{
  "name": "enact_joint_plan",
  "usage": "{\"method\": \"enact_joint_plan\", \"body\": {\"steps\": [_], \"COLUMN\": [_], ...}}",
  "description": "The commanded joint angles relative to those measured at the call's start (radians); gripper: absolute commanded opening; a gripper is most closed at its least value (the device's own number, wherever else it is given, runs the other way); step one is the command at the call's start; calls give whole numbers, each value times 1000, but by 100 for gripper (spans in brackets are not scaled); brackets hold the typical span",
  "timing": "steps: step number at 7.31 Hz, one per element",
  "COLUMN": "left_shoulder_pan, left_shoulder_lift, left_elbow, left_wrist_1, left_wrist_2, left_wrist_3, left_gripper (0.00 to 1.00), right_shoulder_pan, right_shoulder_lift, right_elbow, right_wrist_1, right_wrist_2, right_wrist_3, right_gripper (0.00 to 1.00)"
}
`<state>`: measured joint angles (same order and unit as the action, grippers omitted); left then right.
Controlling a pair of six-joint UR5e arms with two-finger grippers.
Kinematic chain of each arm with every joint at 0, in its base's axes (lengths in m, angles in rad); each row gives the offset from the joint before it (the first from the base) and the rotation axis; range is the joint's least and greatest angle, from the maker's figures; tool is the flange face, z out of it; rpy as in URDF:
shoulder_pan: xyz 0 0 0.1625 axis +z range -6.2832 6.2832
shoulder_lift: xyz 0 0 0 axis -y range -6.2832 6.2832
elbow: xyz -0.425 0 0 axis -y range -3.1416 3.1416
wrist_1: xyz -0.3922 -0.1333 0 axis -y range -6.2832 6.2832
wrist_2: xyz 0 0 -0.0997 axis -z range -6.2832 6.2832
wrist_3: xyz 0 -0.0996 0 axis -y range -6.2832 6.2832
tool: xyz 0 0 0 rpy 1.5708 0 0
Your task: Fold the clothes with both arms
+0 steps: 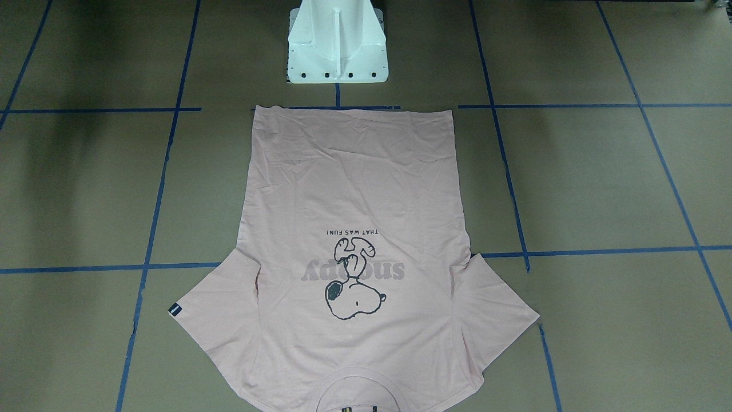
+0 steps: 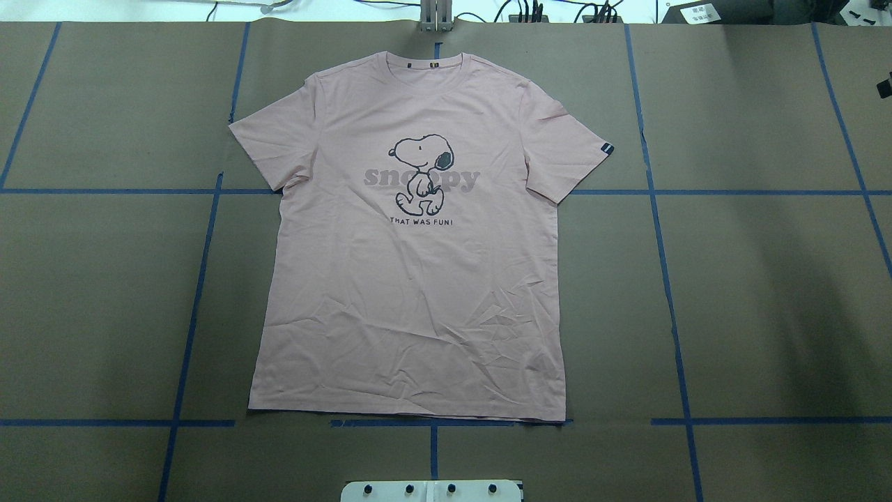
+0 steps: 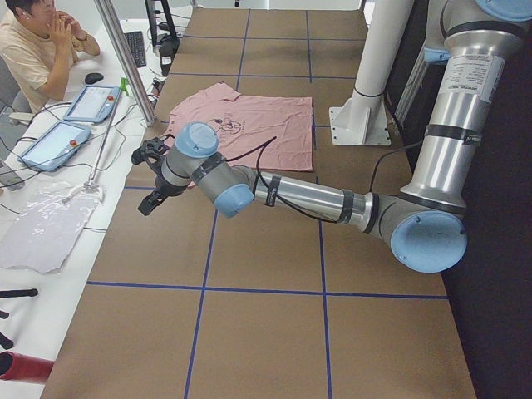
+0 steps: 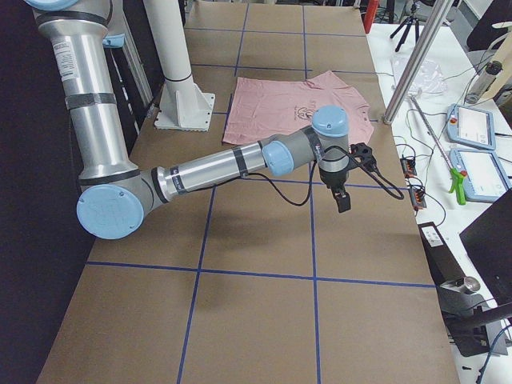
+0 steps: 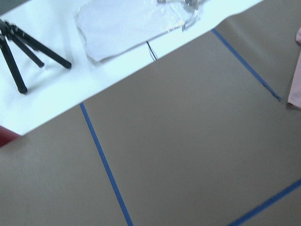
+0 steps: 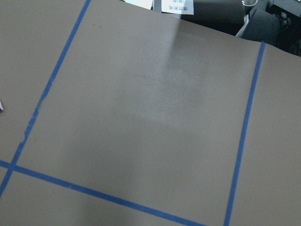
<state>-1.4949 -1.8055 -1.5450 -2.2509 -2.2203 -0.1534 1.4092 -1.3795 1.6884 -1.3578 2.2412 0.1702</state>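
The pale pink T-shirt lies flat and face up on the brown table, Snoopy print showing, collar at the far edge and hem toward the robot's base. It also shows in the front view as the shirt and in both side views. My left gripper hangs over bare table well off the shirt's side, past its sleeve. My right gripper hangs likewise on the opposite side. Both show only in the side views, and they are open. The left wrist view catches only a strip of the shirt's edge.
The white pedestal base stands just beyond the shirt's hem. Blue tape lines grid the table. A person sits at a side desk with tablets. A tripod and a plastic bag lie off the table's edge.
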Motion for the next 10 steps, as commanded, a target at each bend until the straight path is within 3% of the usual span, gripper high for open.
{"method": "enact_joint_plan", "body": {"steps": [1,2,3,4,5,6,7,10], "left_shoulder_pan": [34,53,55,55,55,55,55,55], "left_shoulder_lift": [-22,-20,-18,-14,-12,-11,-11,-9], "left_elbow": [13,11,5,5,3,0,-1,5], "left_wrist_1": [-53,-53,-55,-55,-56,-56,-56,-81], "left_wrist_2": [7,7,5,5,5,5,4,4], "left_wrist_3": [-84,-84,-84,-83,-83,-81,-81,-83], "left_gripper": [100,100,100,100,100,100,100,100], "right_shoulder_pan": [-100,-190,-301,-382,-454,-493,-537,-588], "right_shoulder_lift": [89,146,167,180,198,250,266,312], "right_elbow": [-48,-50,-47,-74,-140,-220,-277,-380], "right_wrist_1": [101,130,146,243,329,360,365,451], "right_wrist_2": [0,-78,-218,-324,-372,-461,-518,-595], "right_wrist_3": [306,462,608,714,814,842,877,943], "right_gripper": [100,100,100,95,88,78,65,64]}}
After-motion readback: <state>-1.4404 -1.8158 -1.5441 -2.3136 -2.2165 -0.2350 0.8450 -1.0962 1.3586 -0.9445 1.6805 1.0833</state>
